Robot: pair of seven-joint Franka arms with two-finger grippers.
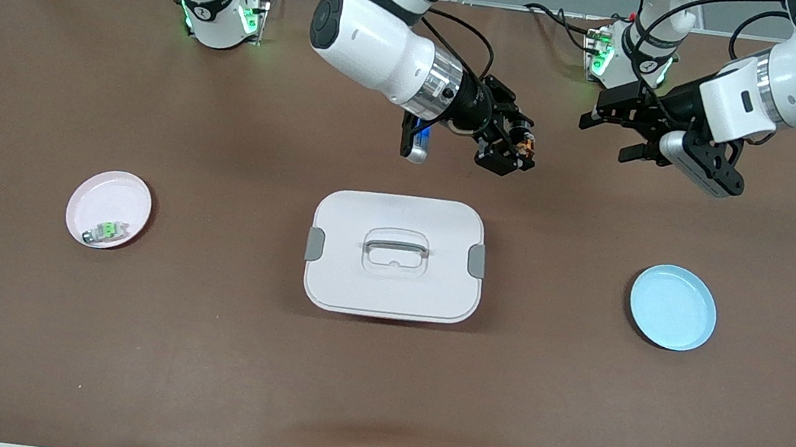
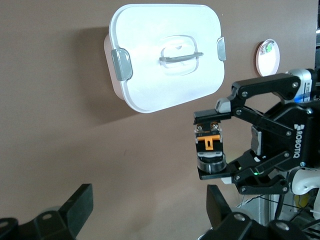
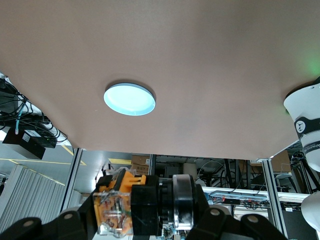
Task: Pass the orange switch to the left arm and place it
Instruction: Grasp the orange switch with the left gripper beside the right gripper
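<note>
The orange switch (image 1: 526, 146), a small black block with an orange and clear end, is clamped in my right gripper (image 1: 512, 151), which hangs over the brown table above the edge of the box that faces the bases. In the right wrist view the switch (image 3: 131, 204) lies crosswise between the pads. My left gripper (image 1: 604, 137) is open and holds nothing, a short gap from the switch toward the left arm's end. Its wrist view shows the switch (image 2: 209, 144) ahead of its spread fingers (image 2: 80, 205). The white box (image 1: 395, 255) sits shut at the table's middle.
A pink plate (image 1: 109, 208) holding a green-and-clear component (image 1: 108, 231) lies toward the right arm's end. A light blue plate (image 1: 672, 306) lies toward the left arm's end and shows in the right wrist view (image 3: 129, 99). Cables run along the table's front edge.
</note>
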